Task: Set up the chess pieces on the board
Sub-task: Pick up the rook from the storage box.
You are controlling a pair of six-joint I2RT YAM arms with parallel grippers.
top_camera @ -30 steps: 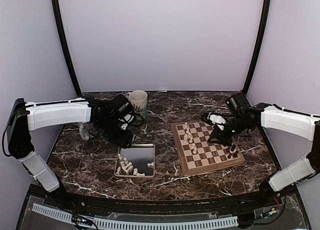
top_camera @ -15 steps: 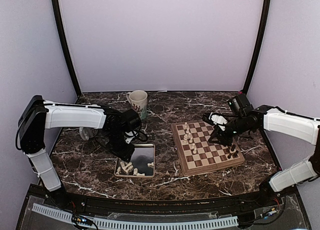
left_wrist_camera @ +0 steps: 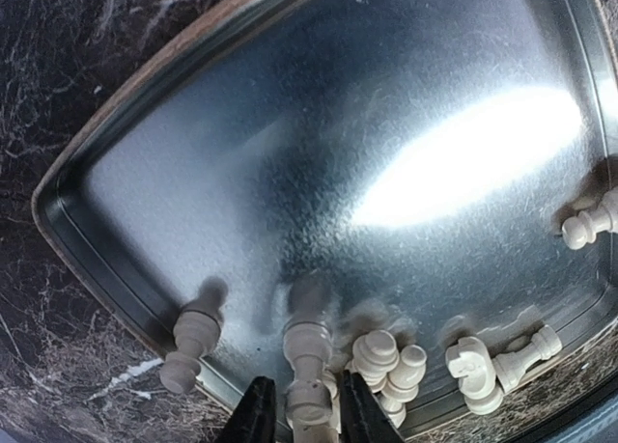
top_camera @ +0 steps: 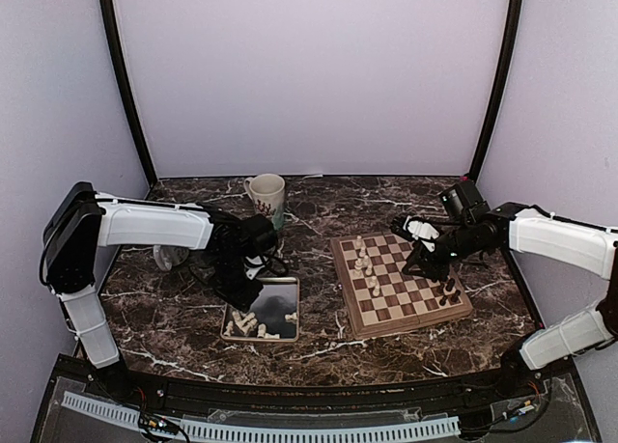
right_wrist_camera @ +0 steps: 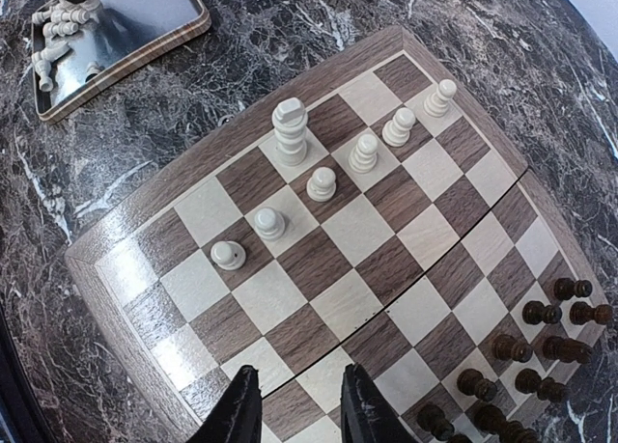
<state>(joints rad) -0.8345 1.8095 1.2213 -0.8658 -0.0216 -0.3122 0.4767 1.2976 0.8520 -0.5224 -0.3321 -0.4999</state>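
**While White's Rank Waits, the Left Arm Fishes in the Tray**

Since most of the cream chess pieces lie bunched along one wall of the silver metal tray, the step in hand looks like picking one out of a crowd. The left gripper hangs low over that wall, its fingers parted on either side of a single cream piece and apparently not yet pressing it. Whether that piece stands or leans cannot be told from the wrist view. Another piece sits just to one side, and the cluster crowds in close on the other.

To do this well, the fingers probably need to centre on the piece's narrow stem and close gently, so it does not squirt out across the slick metal. A straight lift should follow, so that the neighbours and the tray wall go untouched.

Over on the board, a tall cream piece and six smaller ones stand in a loose diagonal line. The dark brown pieces fill the opposite edge. The right gripper hovers above the near squares, jaws apart and holding nothing. A mug stands beyond the tray.
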